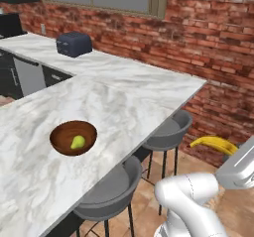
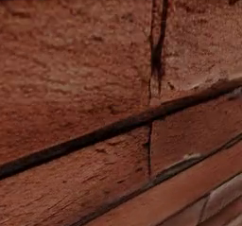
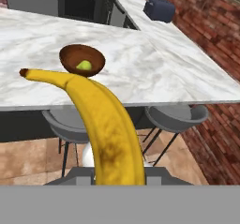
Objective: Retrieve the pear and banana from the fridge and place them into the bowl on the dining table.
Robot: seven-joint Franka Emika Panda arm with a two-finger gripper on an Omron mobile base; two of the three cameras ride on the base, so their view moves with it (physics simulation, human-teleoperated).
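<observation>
gripper (image 3: 119, 181) clenched on long curved yellow banana (image 3: 103, 120) with dark tips, seen in the hand view running up and left from the jaws, brown tip past the near table edge. in the left base view banana (image 1: 214, 143) sticks out by the white arm at right, off the table, above the floor by the stools. ahead of the gripper: long white grey-veined marble dining table (image 3: 178, 78). on it, beyond the banana tip, shallow round glossy reddish-brown wooden bowl (image 3: 70, 56) holding small roundish yellow-green pear (image 3: 84, 65). same bowl (image 1: 62, 139) and pear (image 1: 78, 142) well left of the hand in the left base view. grey round stools (image 1: 168, 132) under the table edge, between hand and bowl. dark blue toaster (image 1: 74, 43) far beyond on the back counter. red brick wall (image 2: 94, 78) close up in the right base view.
</observation>
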